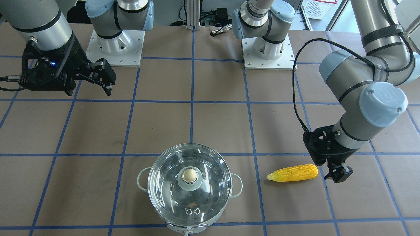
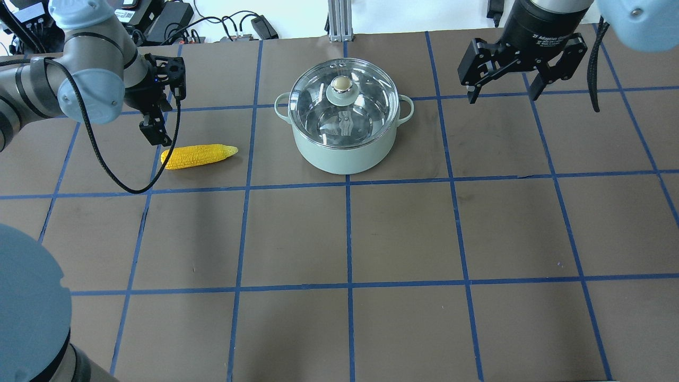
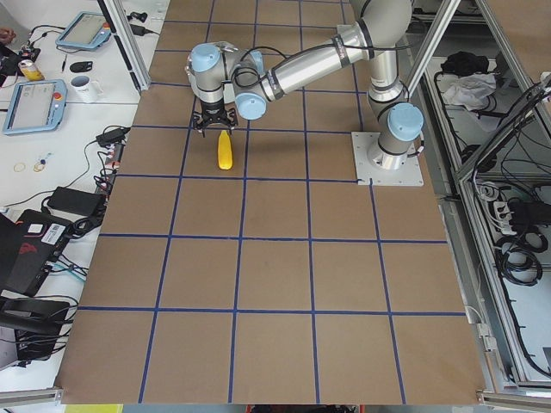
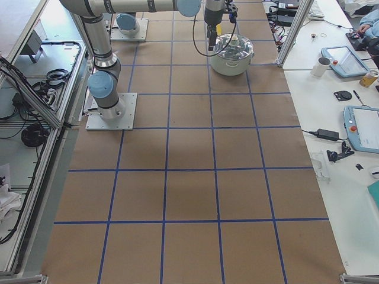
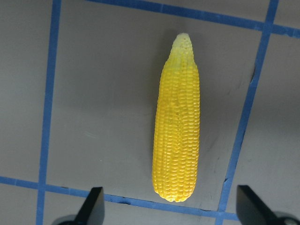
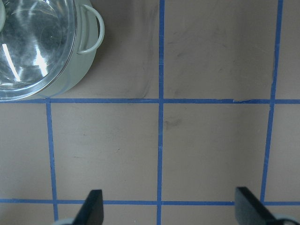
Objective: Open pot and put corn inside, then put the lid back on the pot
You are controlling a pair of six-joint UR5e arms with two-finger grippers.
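Left gripper (image 1: 338,175) wide open, empty; corn (image 5: 177,136) just ahead of fingertips, untouched. Right gripper (image 2: 502,95) wide open, empty; pot (image 2: 345,154), lid (image 2: 345,103) on, off to side.

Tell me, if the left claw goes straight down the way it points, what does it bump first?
Probably the thick end of the corn. The left gripper points down, open, with that end lying between its fingers in the wrist view. Depth is unclear, so it may just miss and touch the table.

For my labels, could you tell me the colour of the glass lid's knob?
The round ball knob is cream-gold, clearest in the front-facing view.
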